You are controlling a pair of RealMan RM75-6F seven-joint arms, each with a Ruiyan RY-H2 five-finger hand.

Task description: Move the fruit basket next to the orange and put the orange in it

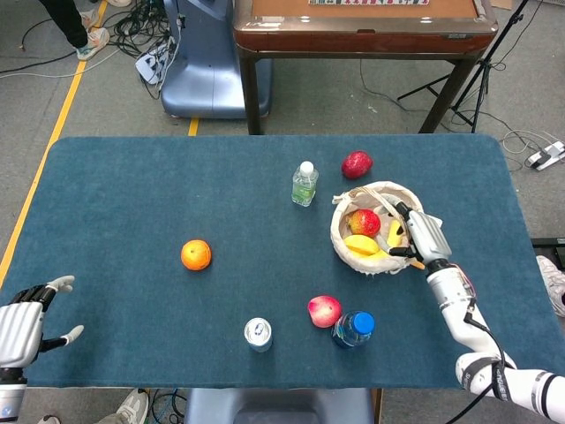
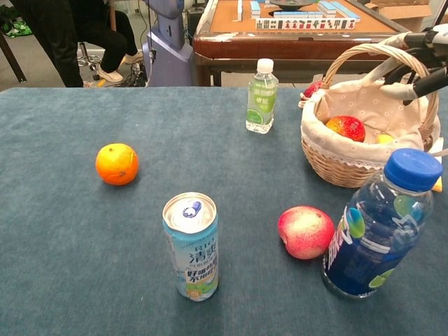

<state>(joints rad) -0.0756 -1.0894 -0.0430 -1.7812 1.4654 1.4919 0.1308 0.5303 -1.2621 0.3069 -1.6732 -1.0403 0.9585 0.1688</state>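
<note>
The right robot hand (image 1: 422,237) is at the fruit basket (image 1: 349,249), its fingers (image 2: 409,89) curled about the handle at the basket's right rim; whether they actually grip it cannot be told. An apple and a banana lie inside the basket. The orange (image 1: 196,255) sits on the blue table (image 1: 124,194) well to the left of the basket. The left robot hand (image 1: 21,329) hovers at the table's near left corner, far from the basket, fingers apart and holding nothing
</note>
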